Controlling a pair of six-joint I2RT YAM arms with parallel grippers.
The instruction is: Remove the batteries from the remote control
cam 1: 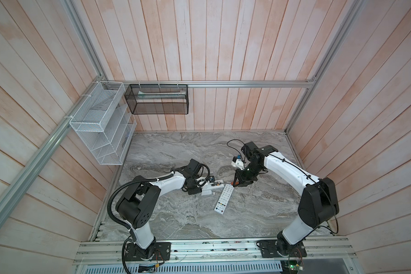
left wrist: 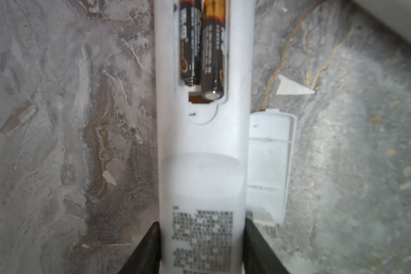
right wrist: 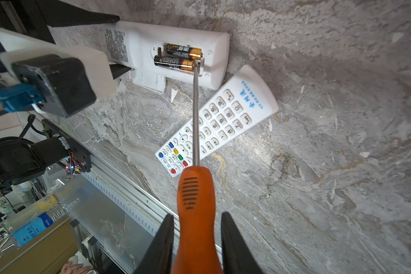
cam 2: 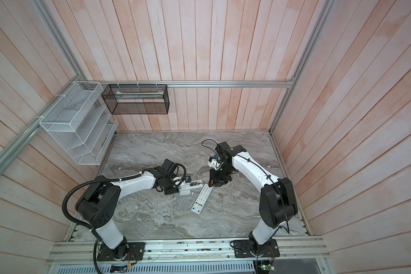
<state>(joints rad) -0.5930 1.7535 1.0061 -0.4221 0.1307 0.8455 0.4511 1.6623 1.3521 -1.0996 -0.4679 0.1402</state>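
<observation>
**benchrat:** Any luck with the batteries [right wrist: 176,62]? Out yet?

**tinkerfox:** Nope. Seeing two in the open bay on the back of the white remote [right wrist: 140,45], side by side, lengthwise along it, gold ends toward its rounded end. Found the lid [left wrist: 268,166] off already, flat on the bench [right wrist: 318,166] just beside the remote.

**benchrat:** And the claws?

**tinkerfox:** Got the left claw [left wrist: 201,227] clamped across the remote's other end, the one with the printed label, pinning it back side up. Got the right claw [right wrist: 197,214] closed on the orange handle of a screwdriver [right wrist: 195,189]. Shaft roughly crosswise to the batteries, tip right at the gold end of the nearer one, by the bay's end wall. Looks like a pry-up next, so probably a lever from that end, not a shove along the length.

**benchrat:** Anything readable?

**tinkerfox:** Not much. Can't make out the fine print on the batteries or the back label, too blurry. Spotted a second remote [right wrist: 223,118] face up close by, touching or not, can't tell. Number keys 0 to 9 clear, plus blue Chinese characters at one end.
</observation>
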